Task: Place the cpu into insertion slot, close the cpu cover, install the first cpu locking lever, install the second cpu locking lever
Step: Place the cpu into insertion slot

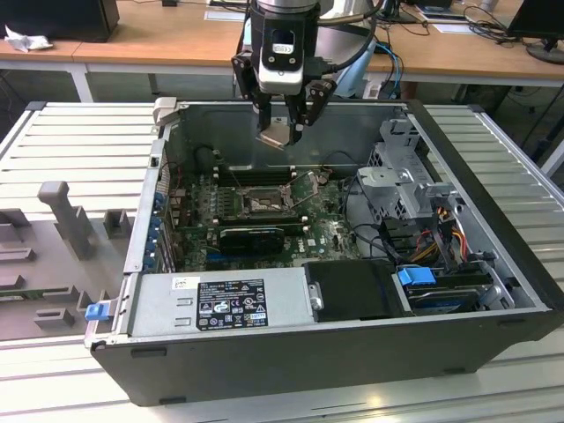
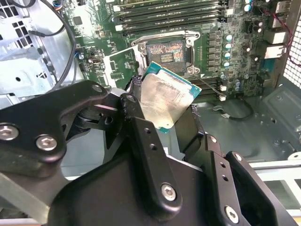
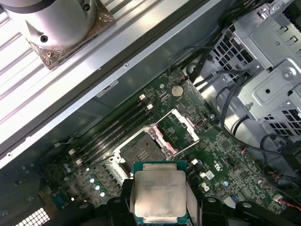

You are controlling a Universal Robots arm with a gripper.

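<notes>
The silvery cpu [image 2: 165, 99] hangs tilted above the open insertion slot [image 2: 168, 52].

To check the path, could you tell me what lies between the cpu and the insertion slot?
Nothing visible: in the first wrist view the gripper holds the cpu over the board, with no object before the insertion slot.
</notes>
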